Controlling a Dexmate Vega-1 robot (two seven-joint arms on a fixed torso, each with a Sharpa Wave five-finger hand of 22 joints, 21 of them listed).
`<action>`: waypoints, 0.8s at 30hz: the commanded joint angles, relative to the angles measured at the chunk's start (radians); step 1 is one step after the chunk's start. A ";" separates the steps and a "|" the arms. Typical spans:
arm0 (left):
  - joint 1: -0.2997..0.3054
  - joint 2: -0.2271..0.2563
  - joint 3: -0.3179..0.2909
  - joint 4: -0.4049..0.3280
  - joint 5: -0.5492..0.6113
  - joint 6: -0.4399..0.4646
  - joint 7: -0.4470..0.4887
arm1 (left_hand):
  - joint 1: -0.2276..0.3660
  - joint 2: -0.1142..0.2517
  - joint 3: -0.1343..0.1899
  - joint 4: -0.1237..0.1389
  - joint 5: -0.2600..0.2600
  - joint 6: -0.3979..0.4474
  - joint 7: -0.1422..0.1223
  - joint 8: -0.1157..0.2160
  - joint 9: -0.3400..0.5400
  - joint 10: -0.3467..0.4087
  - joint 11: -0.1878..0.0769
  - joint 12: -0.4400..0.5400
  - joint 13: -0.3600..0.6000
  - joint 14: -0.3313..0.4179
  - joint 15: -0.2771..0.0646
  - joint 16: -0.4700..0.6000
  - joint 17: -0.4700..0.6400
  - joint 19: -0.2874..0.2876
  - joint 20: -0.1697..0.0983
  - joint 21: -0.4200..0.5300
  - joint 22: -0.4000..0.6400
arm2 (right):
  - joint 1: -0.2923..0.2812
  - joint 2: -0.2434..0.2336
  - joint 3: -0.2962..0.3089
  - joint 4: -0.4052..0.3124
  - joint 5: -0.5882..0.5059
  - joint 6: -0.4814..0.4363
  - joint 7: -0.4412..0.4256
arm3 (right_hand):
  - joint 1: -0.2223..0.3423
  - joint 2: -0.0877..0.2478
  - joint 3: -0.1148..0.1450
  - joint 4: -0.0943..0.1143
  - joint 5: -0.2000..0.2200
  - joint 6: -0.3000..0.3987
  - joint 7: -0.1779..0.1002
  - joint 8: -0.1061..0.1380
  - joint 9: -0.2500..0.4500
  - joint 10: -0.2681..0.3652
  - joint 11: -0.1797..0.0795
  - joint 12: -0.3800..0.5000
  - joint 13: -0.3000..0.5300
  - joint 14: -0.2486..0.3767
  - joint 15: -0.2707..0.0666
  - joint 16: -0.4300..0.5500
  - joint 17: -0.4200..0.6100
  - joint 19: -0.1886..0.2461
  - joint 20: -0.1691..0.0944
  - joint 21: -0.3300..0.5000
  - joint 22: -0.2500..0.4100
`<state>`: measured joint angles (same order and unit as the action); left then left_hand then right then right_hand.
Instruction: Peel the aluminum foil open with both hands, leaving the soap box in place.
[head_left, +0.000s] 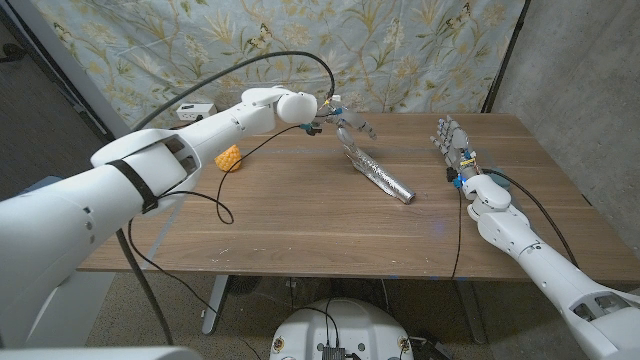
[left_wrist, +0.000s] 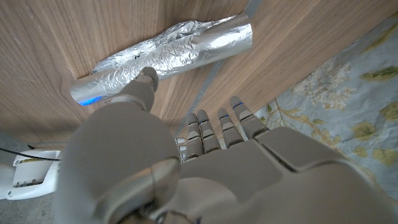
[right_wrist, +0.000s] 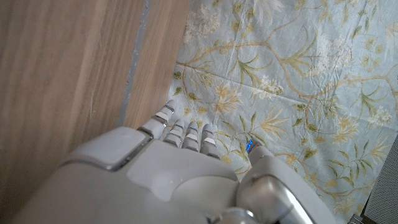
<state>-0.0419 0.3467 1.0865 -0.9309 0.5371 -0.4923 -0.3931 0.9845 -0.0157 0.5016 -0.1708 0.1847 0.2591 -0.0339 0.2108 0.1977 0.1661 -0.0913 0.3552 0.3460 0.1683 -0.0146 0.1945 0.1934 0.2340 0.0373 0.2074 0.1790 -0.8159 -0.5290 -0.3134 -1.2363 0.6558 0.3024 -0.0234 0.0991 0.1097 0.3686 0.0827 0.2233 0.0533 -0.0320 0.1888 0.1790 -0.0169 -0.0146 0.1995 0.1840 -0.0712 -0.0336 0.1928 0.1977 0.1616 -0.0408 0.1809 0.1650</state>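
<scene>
The left hand (left_wrist: 186, 168) hovers over a crinkled, rolled aluminum foil (left_wrist: 168, 53) bundle.

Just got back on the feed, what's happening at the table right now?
The robot is working on the foil-wrapped bundle lying mid-table. Its left hand hovers over the bundle's far end, fingers spread; whether it touches the foil can't be told. The right hand stands open on the right side of the table, well apart from the foil. The foil looks crumpled but still wrapped. A yellow object sits off to the left.
</scene>
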 joint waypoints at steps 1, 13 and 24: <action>-0.039 -0.045 0.048 0.100 0.027 -0.047 0.041 | 0.013 0.000 -0.007 0.004 -0.003 0.007 0.001 0.001 0.005 0.011 -0.002 0.009 0.006 0.004 -0.007 0.008 0.003 0.008 -0.007 0.002 0.004 | 0.008 0.010 -0.001 0.014 -0.002 -0.001 -0.015 | 0.010 0.005 0.006 -0.001 0.002 -0.004 0.001 -0.002 0.004 -0.009 -0.001 -0.001 0.004 -0.006 -0.018 0.005 0.003 -0.004 -0.069 0.004 0.002; -0.066 -0.084 0.102 0.170 0.084 -0.081 0.133 | 0.023 0.004 -0.018 0.006 -0.006 0.028 -0.005 0.007 0.006 0.030 -0.010 0.033 0.021 0.026 -0.017 0.015 0.006 0.019 -0.010 0.005 0.004 | 0.010 0.004 0.006 0.030 -0.005 0.004 -0.019 | 0.010 0.004 0.007 -0.002 0.000 -0.007 0.000 -0.003 0.004 -0.021 -0.005 -0.006 0.004 -0.007 -0.017 0.005 0.003 -0.008 -0.070 0.004 0.002; -0.071 -0.101 0.136 0.183 0.096 -0.084 0.152 | 0.031 0.004 -0.026 0.006 -0.006 0.038 -0.005 0.008 0.007 0.036 -0.011 0.047 0.031 0.033 -0.021 0.015 0.008 0.026 -0.012 0.007 0.004 | -0.007 0.002 0.018 0.023 0.006 0.006 -0.031 | 0.011 0.004 0.009 -0.003 -0.001 -0.009 0.001 -0.002 0.004 -0.022 -0.006 -0.007 0.004 -0.009 -0.017 0.004 0.003 -0.009 -0.070 0.004 0.002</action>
<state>-0.1067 0.2607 1.1901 -0.7633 0.6148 -0.5693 -0.2718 1.0054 -0.0131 0.4795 -0.1680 0.1809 0.2877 -0.0411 0.2148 0.2026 0.1937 -0.1035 0.3965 0.3732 0.1895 -0.0359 0.2013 0.1980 0.2466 0.0249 0.2111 0.1790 -0.8110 -0.5247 -0.3055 -1.2121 0.6531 0.3048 -0.0443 0.0991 0.1097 0.3716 0.0796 0.2233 0.0443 -0.0304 0.1888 0.1790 -0.0278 -0.0182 0.1956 0.1840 -0.0711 -0.0336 0.1928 0.1976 0.1581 -0.0373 0.1809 0.1650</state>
